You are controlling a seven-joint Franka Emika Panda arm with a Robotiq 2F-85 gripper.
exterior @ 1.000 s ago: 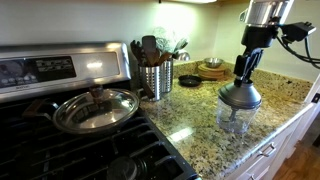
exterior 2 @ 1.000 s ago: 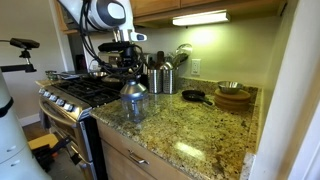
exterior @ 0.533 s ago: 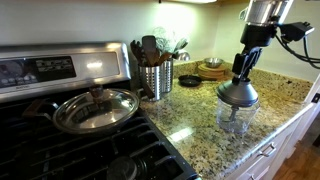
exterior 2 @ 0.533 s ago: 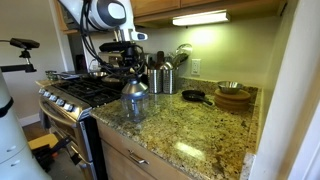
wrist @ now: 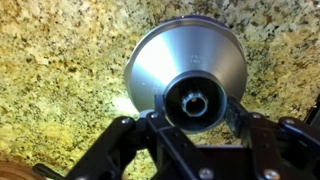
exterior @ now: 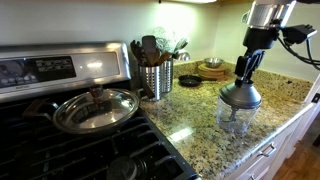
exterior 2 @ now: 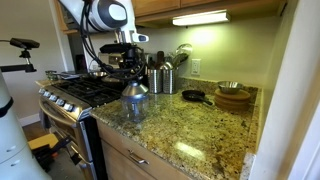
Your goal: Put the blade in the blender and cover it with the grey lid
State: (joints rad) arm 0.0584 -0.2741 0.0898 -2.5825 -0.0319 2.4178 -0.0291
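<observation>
The grey lid (exterior: 240,96) is a dome sitting on top of the clear blender (exterior: 236,118) on the granite counter. Both also show in the second exterior view, the lid (exterior 2: 133,88) over the blender (exterior 2: 133,107). My gripper (exterior: 243,80) comes straight down on the lid's knob, its jaws on both sides of it. In the wrist view the lid (wrist: 170,55) fills the centre, and my gripper (wrist: 195,105) clasps the raised knob. The blade is hidden in that view.
A steel canister of utensils (exterior: 156,78) stands by the stove. A pan with a shiny lid (exterior: 95,108) sits on a burner. A small black pan (exterior: 188,81) and round wooden boards with a metal bowl on top lie at the back. The counter's front edge is close to the blender.
Almost nothing has changed. The gripper and lid stay over the blender, with only a slight shift.
</observation>
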